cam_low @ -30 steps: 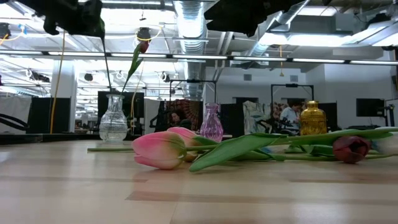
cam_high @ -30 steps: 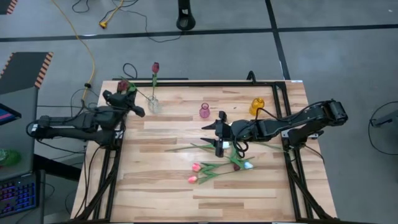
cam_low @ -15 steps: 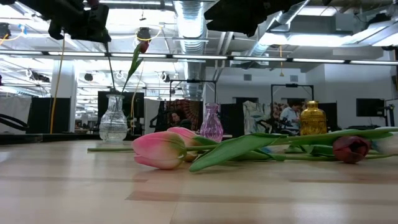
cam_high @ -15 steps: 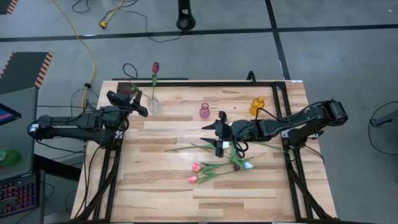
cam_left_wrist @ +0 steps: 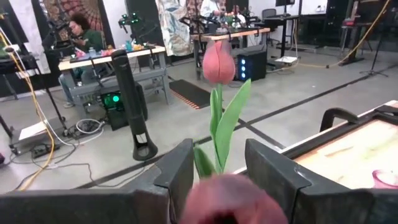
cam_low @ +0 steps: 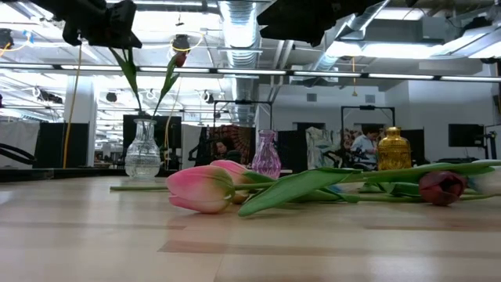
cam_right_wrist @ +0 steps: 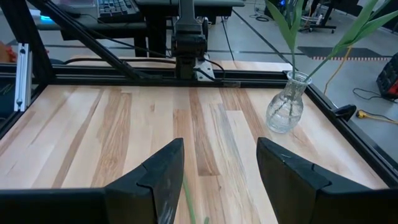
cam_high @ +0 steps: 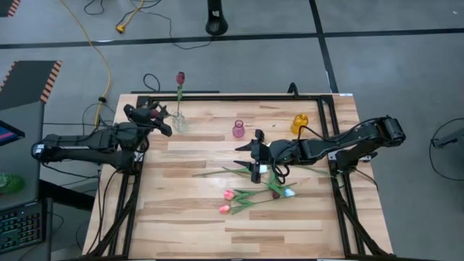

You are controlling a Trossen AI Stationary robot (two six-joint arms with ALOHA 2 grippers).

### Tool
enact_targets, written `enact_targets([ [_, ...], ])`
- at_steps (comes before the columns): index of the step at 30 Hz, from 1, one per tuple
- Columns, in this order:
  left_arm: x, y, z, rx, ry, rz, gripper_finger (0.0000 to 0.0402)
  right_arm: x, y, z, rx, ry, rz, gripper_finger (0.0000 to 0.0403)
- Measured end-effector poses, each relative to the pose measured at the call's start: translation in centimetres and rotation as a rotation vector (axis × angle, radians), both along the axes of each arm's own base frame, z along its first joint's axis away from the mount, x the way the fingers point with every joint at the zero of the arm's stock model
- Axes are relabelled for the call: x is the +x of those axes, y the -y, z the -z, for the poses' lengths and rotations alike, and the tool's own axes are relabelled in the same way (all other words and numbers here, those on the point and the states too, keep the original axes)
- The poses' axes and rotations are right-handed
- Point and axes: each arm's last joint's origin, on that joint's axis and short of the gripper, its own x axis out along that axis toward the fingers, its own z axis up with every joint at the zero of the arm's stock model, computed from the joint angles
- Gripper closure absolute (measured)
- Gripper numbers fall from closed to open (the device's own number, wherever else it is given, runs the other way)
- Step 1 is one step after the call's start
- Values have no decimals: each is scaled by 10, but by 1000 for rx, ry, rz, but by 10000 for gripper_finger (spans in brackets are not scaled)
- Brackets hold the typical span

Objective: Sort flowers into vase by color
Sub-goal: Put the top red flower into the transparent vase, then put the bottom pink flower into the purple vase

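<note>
Tulips are light, thin-stemmed and floppy, with soft heads that crush easily; best grasped low to mid stem, clear of the leaves, never at the bloom. Landmark: the clear vase [cam_high: 178,122].

Left gripper [cam_high: 150,114] hangs just beside and above the clear vase, fingers parted. A dark red tulip [cam_high: 154,113] sits between them, its stem running down into the vase; probably released rather than gripped, though the wrist view only shows a blurred red head between the jaws. Another red tulip [cam_high: 180,77] already stands in the vase.

Right gripper [cam_high: 255,156] waits well away from the clear vase, near mid-table, jaws wide and empty, high above the loose flowers [cam_high: 250,190] lying on the table [cam_high: 188,225]. The pink vase [cam_high: 238,130] and yellow vase [cam_high: 300,123] stand farther along the same edge from the clear vase, both empty.

Versus a second ago: the left jaws have gone from clamped on the stem to parted, the arm has shifted slightly toward the vase, and the stem now leans inside it. Right arm and loose flowers unchanged.
</note>
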Motion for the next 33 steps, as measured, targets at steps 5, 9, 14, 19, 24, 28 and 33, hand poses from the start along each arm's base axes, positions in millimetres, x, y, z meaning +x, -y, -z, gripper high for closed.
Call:
enact_targets([
  [5, -1, 1, -13, -5, 33, 60, 265, 0, 0, 1, -2, -11, 0, 176],
  [9, -3, 1, -24, 5, 48, 90, 252, 0, 0, 1, -2, -12, 0, 176],
  [14, -7, 2, -42, 30, 65, 92, 235, 0, 0, 1, -2, -12, 0, 176],
  [19, -11, 3, -59, 48, 91, 141, 232, 0, 0, 1, 2, -13, -8, 176],
  [24, -9, 7, -68, 68, 103, 359, 232, -1, -3, 3, 53, -23, -1, 176],
  [28, -4, 11, -68, 64, 111, 534, 232, -4, -9, 8, 75, -72, -15, 176],
  [33, 11, 17, -64, 45, 77, 726, 232, -9, -22, 14, 125, -144, -49, 176],
])
